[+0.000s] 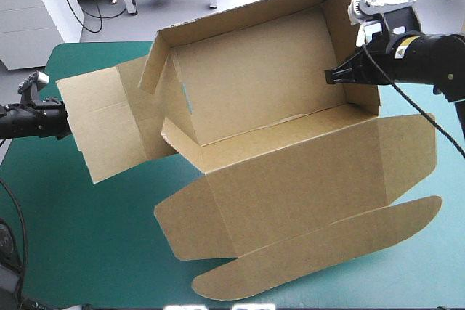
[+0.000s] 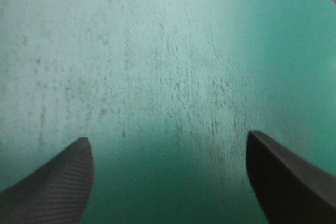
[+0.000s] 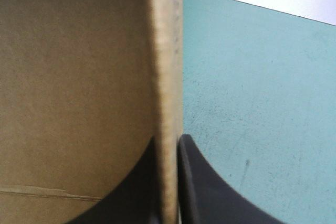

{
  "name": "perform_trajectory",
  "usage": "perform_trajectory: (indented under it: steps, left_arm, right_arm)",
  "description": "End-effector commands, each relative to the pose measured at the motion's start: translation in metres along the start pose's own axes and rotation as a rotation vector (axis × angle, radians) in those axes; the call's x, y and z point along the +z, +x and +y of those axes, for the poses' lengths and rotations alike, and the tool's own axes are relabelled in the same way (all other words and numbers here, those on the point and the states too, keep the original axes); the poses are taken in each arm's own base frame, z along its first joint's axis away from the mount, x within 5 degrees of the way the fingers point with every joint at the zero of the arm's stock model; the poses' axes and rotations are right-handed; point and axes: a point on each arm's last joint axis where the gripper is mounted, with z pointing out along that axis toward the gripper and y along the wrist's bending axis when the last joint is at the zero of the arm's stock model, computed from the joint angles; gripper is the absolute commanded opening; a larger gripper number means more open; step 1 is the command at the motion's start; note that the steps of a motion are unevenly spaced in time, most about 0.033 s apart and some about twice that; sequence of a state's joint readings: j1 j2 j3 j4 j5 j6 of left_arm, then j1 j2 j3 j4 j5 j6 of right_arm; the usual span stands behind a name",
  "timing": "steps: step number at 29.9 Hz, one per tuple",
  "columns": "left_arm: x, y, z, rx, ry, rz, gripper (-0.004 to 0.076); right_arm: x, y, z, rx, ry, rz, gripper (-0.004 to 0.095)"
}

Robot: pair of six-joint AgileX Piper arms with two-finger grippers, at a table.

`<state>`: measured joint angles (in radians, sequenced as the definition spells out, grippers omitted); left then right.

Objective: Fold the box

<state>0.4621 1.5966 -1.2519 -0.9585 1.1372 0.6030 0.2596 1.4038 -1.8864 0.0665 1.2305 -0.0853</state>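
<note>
- The box (image 1: 254, 85) is held up above the teal-green cover (image 1: 87, 237), its long axis running across the table from the left gripper's side to the right gripper's side, with the right end slightly farther away.
- Nearest the robot, the rounded tuck flap (image 1: 320, 252) and the broad lid panel (image 1: 290, 194) hang open, pointing toward the table's near edge.
- Beyond them, the tray part has its walls raised and its open side faces up.
- The right gripper (image 1: 330, 75) is pinched on the tray's right end wall (image 1: 356, 49). In the right wrist view, the board's edge (image 3: 167, 77) runs straight out from between the black fingers (image 3: 197, 171).
- A side flap (image 1: 102, 121) spreads at a tilt from the box's left end, just ahead of the left gripper (image 1: 58, 120).
- The left gripper (image 2: 168, 137) has its fingers spread wide, with only bare cover (image 2: 168, 51) between them.
</note>
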Motion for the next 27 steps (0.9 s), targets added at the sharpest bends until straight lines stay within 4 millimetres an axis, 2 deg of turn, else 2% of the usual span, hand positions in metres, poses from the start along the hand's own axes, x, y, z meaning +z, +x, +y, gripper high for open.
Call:
perform_trajectory:
  steps: [1, 5, 9, 15, 22, 27]
  left_arm:
    - [-0.01, -0.001, -0.019, 0.02, 0.103, 0.011, 0.0645]
    - [-0.005, 0.002, -0.028, 0.157, 0.182, 0.034, 0.0622]
    - [0.003, 0.001, -0.047, 0.246, 0.283, 0.004, 0.0608]
    - [0.019, 0.007, -0.073, 0.335, 0.381, 0.03, 0.0588]
    - [0.015, 0.005, -0.094, 0.363, 0.481, -0.047, 0.057]
    - [0.014, 0.009, -0.114, 0.375, 0.552, -0.066, 0.0543]
  right_arm:
    - [-0.003, -0.013, 0.004, 0.021, -0.06, -0.116, -0.0019]
    - [0.022, -0.018, 0.009, 0.019, -0.135, -0.099, -0.0019]
    - [0.043, -0.022, 0.01, 0.05, -0.174, -0.104, -0.0019]
    - [0.072, -0.027, 0.006, 0.06, -0.152, -0.117, -0.0019]
    - [0.096, -0.024, -0.001, 0.075, -0.087, -0.073, -0.0019]
    - [0.103, -0.024, -0.003, 0.078, -0.08, -0.066, -0.0019]
